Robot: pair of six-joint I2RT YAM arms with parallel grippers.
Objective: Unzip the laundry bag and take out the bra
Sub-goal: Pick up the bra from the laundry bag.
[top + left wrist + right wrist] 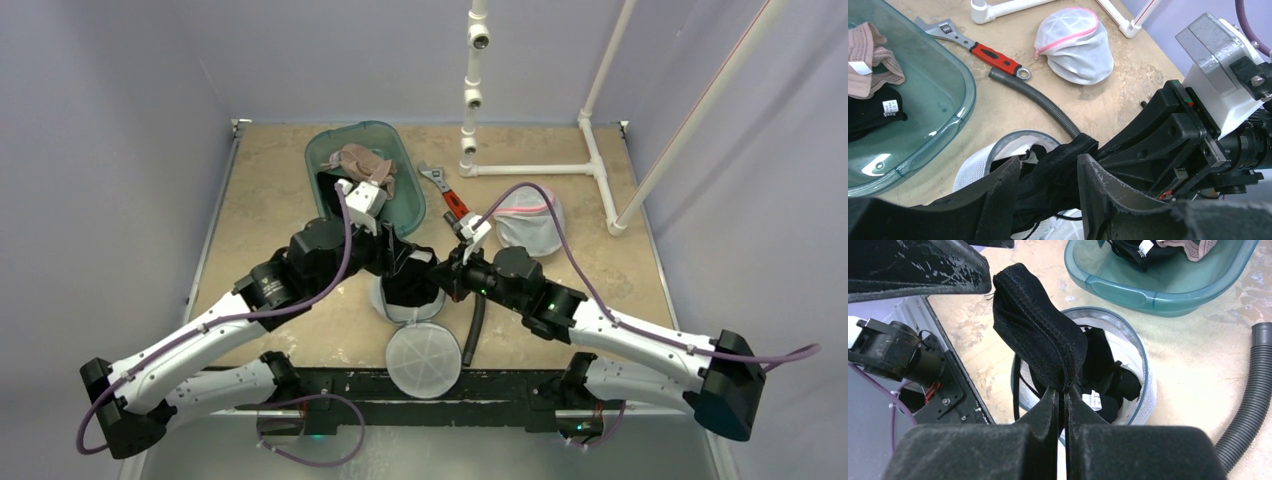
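Observation:
The white mesh laundry bag (392, 308) stands open at the table's middle, and its round lid (423, 360) lies in front of it. A black bra (1043, 325) rises out of the bag (1143, 385). My right gripper (1064, 392) is shut on the bra's fold just above the bag's mouth. My left gripper (1048, 165) is open, its fingers either side of the bra's raised end (1063, 155), above the bag (973, 165). In the top view the two grippers, left (403, 262) and right (442, 272), meet over the bag.
A teal tub (330, 150) at the back holds a pink bra and a black one. A second zipped mesh bag (528, 222) with pink trim lies at the right. A red-handled wrench (452, 205), a grey hose (475, 330) and a white pipe frame (530, 168) are nearby.

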